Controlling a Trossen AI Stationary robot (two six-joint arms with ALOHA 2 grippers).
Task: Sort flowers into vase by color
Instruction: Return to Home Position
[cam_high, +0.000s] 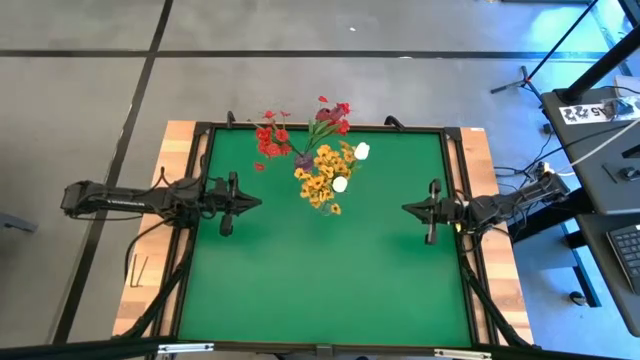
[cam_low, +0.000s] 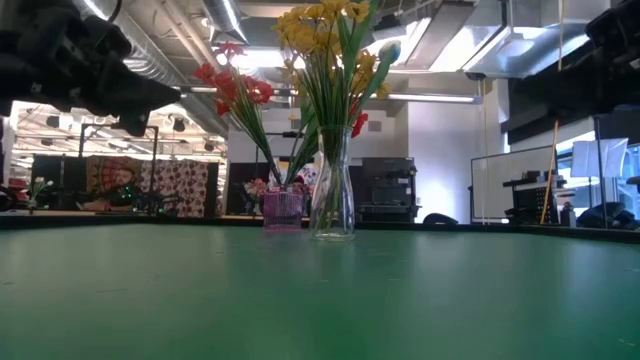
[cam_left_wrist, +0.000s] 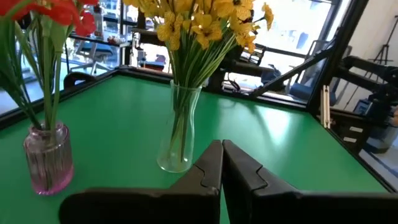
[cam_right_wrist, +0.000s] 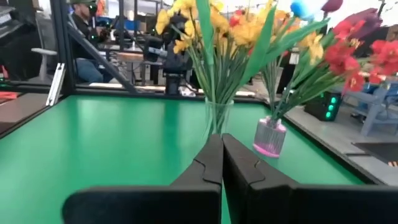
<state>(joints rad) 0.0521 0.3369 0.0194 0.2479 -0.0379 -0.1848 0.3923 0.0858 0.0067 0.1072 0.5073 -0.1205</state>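
Observation:
Two vases stand at the table's far middle. A clear glass vase (cam_low: 333, 200) holds yellow blossom sprays (cam_high: 322, 178), with two white tulips (cam_high: 361, 151) showing among them from above. Left of it, a pink ribbed vase (cam_left_wrist: 46, 155) holds red blossom sprays (cam_high: 272, 138) and dark pink buds (cam_high: 325, 115). All stems stand in the vases. My left gripper (cam_left_wrist: 222, 144) hangs shut over the table's left side, pointing level toward the vases. My right gripper (cam_right_wrist: 222, 137) hangs shut over the right side, facing them too. Neither holds anything.
A dark frame rail (cam_high: 320, 127) runs around the green table top (cam_high: 320, 280), whose near half lies bare. Wooden borders (cam_high: 150, 290) flank it. Beyond the far edge are stands and desks, and a person (cam_right_wrist: 81, 25) sits in the room.

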